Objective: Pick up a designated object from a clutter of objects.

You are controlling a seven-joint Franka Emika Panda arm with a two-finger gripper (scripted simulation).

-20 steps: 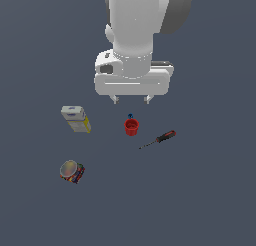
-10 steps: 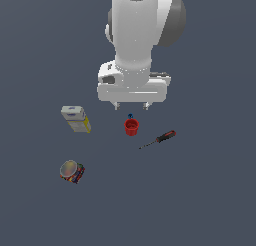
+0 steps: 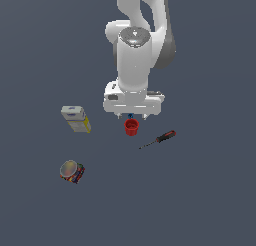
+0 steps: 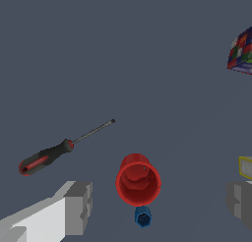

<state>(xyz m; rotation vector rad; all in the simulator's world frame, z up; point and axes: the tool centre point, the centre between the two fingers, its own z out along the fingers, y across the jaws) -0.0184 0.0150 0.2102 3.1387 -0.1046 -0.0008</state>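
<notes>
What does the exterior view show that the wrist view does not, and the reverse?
Only the exterior view shows the arm's body and the whole white-and-yellow box and can. Both views show the open claw with its fingers wide apart, and the blue piece beside the red cup. Both show the cup and the screwdriver.

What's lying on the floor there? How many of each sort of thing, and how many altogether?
Cup: 1
Screwdriver: 1
Box: 1
Can: 1
Blue piece: 1
Total: 5
</notes>
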